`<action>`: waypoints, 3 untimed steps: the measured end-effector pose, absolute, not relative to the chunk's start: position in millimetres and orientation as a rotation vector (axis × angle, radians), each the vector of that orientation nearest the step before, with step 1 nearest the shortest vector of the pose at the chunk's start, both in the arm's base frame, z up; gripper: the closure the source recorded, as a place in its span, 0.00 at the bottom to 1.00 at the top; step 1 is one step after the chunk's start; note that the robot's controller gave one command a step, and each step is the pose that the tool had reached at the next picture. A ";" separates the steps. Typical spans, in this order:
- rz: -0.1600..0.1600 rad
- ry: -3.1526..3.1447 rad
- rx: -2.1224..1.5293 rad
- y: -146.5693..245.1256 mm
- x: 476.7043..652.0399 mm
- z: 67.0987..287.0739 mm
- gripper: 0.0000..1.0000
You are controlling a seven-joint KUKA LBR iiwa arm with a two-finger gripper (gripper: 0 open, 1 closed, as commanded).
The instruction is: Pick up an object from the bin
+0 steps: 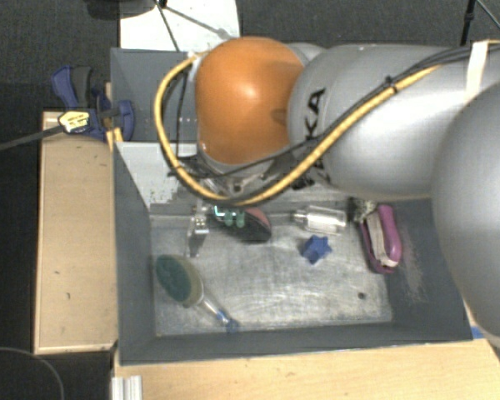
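Observation:
My gripper (198, 238) hangs below the orange wrist cover at the back left of the bin floor. Just right of it lies a dark oval thing (252, 225) with a reddish and green patch, partly hidden under the wrist. In front of the gripper, at the front left, lies a round green-headed brush (177, 279) with a thin handle ending in a blue tip (226, 319). Nothing shows in the gripper.
A small blue block (316, 249) lies mid-bin. A white and clear tube (321, 220) sits behind it. A purple and pink oblong thing (383, 238) rests by the right wall. The big silver arm covers the bin's back and right.

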State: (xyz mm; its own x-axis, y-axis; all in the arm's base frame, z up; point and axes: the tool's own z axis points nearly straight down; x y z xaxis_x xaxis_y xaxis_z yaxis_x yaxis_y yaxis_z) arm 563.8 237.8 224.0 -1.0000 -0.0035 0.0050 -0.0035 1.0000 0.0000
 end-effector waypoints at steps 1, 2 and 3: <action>-0.008 -3.138 0.057 223.1 526.3 71.3 0.00; -0.004 -3.138 0.048 222.0 526.9 73.3 1.00; -0.002 -3.074 0.688 218.2 507.0 219.9 1.00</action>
